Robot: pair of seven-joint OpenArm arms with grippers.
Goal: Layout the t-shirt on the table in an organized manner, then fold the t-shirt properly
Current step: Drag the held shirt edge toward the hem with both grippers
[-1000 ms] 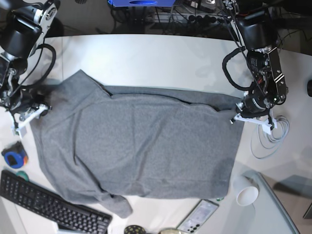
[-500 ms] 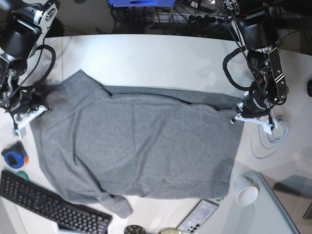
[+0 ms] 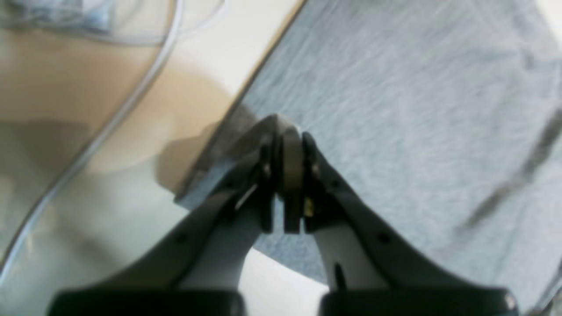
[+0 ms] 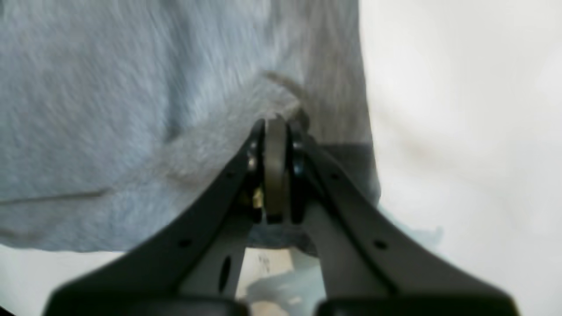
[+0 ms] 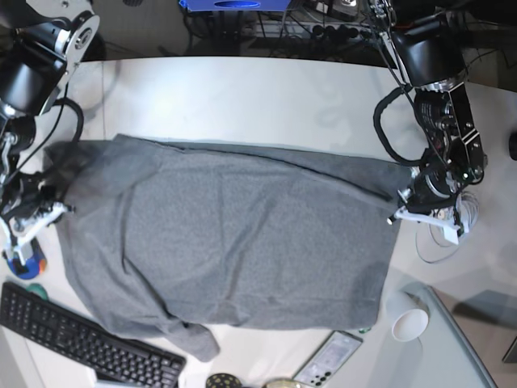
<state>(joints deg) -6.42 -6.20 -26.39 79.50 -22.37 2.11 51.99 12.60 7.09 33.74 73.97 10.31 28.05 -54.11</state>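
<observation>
The grey t-shirt point(image 5: 226, 242) lies spread across the white table point(image 5: 242, 101), stretched between the two pincers. The left gripper point(image 3: 283, 131) is pressed together on the shirt's corner at the base view's right edge; the right gripper point(image 4: 275, 123) pinches a bunched fold at the opposite edge. The fabric is heather-grey, mostly flat, with diagonal creases and a rumpled sleeve at the near corner. Around it lie a black keyboard point(image 5: 81, 343), a phone point(image 5: 329, 358), a white cup point(image 5: 408, 319) and a coiled white cable point(image 5: 444, 234).
</observation>
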